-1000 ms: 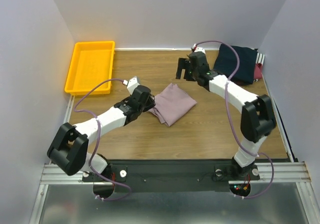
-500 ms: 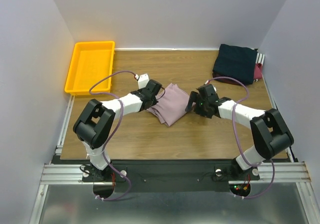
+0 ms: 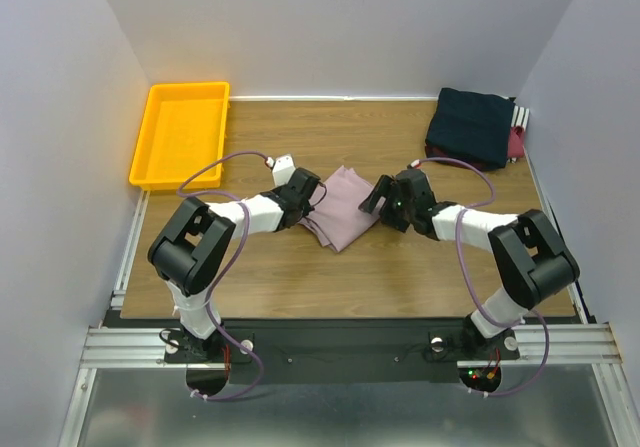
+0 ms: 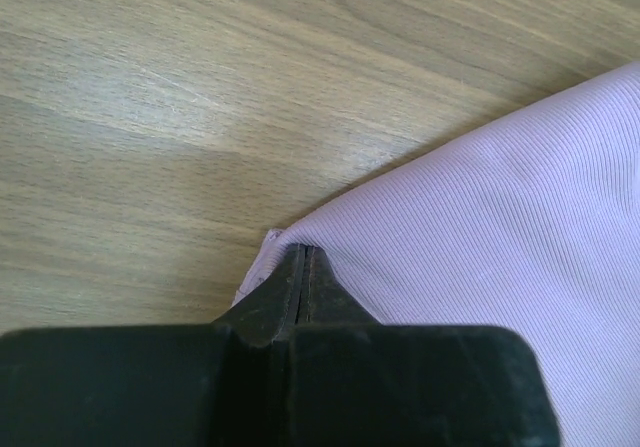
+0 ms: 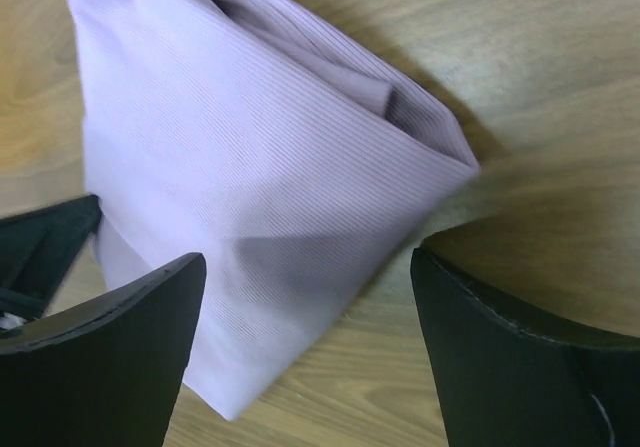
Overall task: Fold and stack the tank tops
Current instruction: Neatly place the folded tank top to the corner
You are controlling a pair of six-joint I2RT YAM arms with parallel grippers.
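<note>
The dusty pink tank top (image 3: 341, 208) lies folded at the middle of the table. My left gripper (image 3: 308, 198) is at its left edge. In the left wrist view the jaws (image 4: 303, 254) are pressed together, pinching the pink cloth (image 4: 500, 227) at its edge. My right gripper (image 3: 377, 199) is at the top's right corner. Its fingers (image 5: 308, 267) stand wide apart, low over the wood, with the pink corner (image 5: 250, 147) between and ahead of them. A folded dark navy tank top (image 3: 472, 125) sits at the back right, on a maroon one (image 3: 516, 143).
A yellow plastic tray (image 3: 180, 132) stands at the back left. Grey walls close in the table on three sides. Both arms reach inward, their cables looping above them.
The left gripper slid to the pink top's left edge and shut on it. The right arm swung from near the navy stack to the top's right corner, its jaws narrowing a little.
</note>
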